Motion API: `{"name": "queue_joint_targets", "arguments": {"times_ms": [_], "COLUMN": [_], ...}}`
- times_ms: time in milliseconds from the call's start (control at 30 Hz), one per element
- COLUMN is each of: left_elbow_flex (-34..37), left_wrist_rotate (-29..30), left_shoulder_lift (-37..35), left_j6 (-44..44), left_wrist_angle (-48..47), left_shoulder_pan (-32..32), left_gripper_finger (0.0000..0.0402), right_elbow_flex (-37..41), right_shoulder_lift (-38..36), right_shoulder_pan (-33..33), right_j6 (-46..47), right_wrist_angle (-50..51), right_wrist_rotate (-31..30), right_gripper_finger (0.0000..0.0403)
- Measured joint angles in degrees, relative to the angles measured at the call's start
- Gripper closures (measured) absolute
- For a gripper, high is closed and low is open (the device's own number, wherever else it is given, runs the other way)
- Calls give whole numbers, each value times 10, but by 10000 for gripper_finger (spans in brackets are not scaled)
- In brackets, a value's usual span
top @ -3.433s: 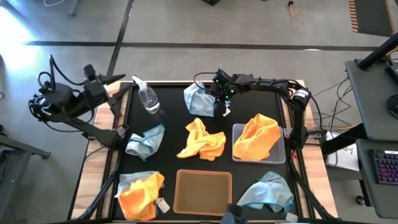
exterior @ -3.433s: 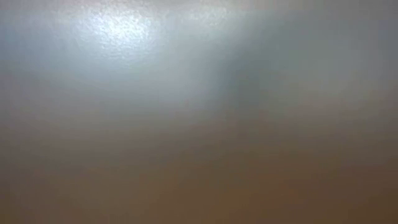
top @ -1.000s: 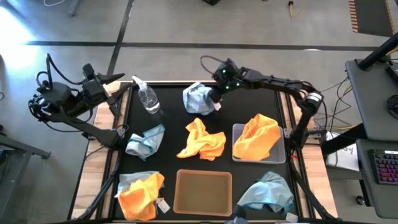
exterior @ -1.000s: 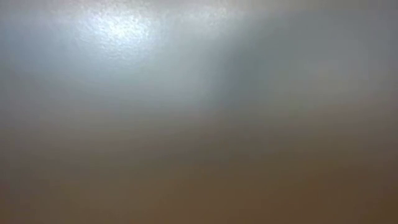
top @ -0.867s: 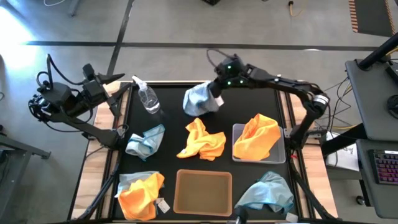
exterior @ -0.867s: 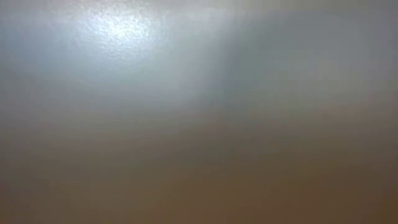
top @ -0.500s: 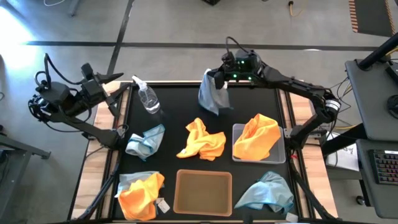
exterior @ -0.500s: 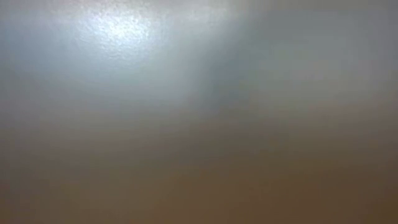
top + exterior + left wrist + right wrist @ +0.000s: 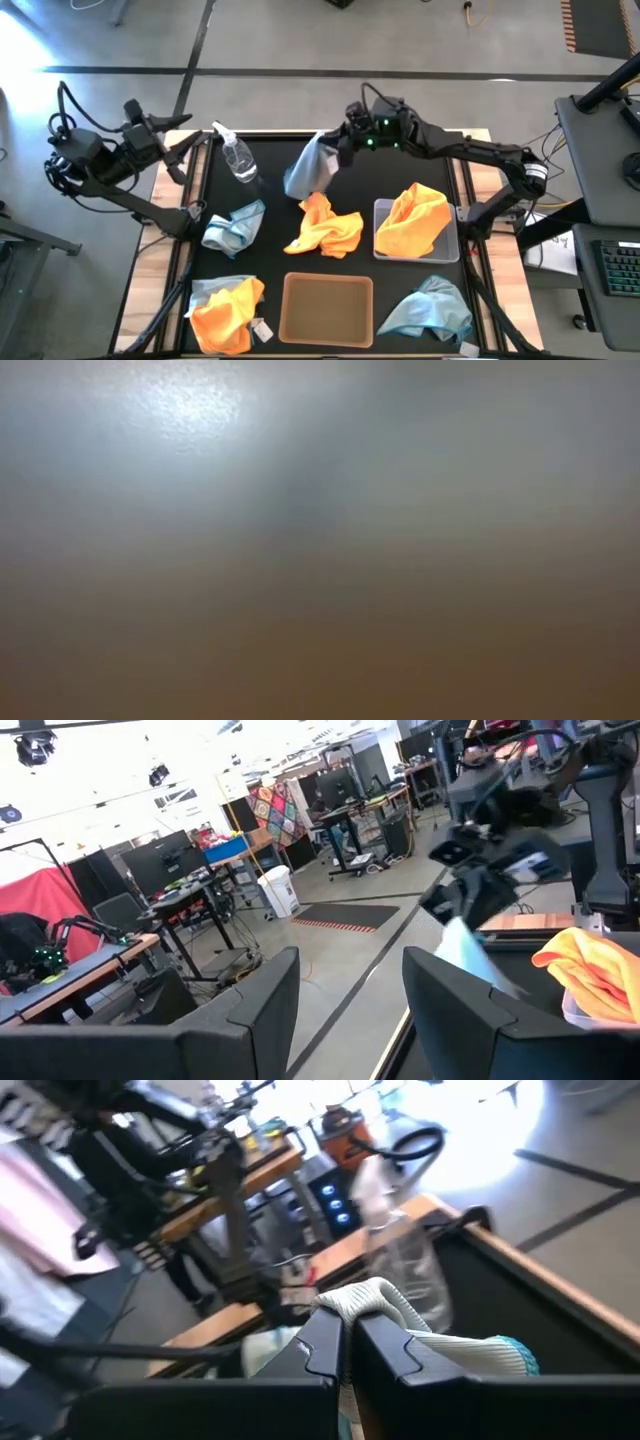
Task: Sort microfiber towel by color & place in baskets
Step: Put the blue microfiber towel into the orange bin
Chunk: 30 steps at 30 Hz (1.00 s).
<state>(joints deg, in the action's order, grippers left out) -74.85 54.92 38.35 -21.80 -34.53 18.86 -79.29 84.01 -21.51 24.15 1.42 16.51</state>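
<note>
**Blue towel aloft, tan basket toward the table's near edge**

High view: the right gripper [image 9: 338,143] is clamped on a pale blue towel [image 9: 307,170], which hangs off the mat near the far edge, its long axis running down and leftward from the claw. The tan basket [image 9: 327,308] lies empty toward the near edge, well apart from the claw; the grey basket [image 9: 384,212] beside it already holds an orange towel [image 9: 416,215], so I judge the blue one belongs in the tan. The right arm is far nearer than the left gripper [image 9: 190,148], which waits with jaws apart past the left edge by the spray bottle [image 9: 238,157]. Half a second ago the towel hung further right.

Low view: only a blur, nothing readable.

Left wrist view: its own fingers [image 9: 256,1002] stand apart; the hanging towel shows far off.

Right wrist view: fingers [image 9: 328,1342] pinched together on a fold of pale cloth [image 9: 420,1340].
</note>
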Motion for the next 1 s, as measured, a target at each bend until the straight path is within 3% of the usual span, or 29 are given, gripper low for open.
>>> {"name": "queue_joint_targets", "arguments": {"times_ms": [300, 600, 833, 1000], "left_elbow_flex": [0, 0, 0, -1], "left_wrist_rotate": [0, 0, 0, 0], "left_shoulder_lift": [-2, 5, 11, 11], "left_j6": [16, 20, 22, 72], "left_wrist_angle": [0, 23, 58, 61], "left_shoulder_pan": [0, 0, 0, 0], "left_gripper_finger": [237, 237, 237, 237], "right_elbow_flex": [0, 0, 0, 0], "right_shoulder_lift": [-17, -50, -83, -98], "right_shoulder_pan": [96, 174, 253, 305], "right_j6": [15, 29, 30, 28], "right_wrist_angle": [-34, -34, -35, -35], "right_wrist_rotate": [10, 109, 116, 116], "right_gripper_finger": [394, 394, 394, 394]}}
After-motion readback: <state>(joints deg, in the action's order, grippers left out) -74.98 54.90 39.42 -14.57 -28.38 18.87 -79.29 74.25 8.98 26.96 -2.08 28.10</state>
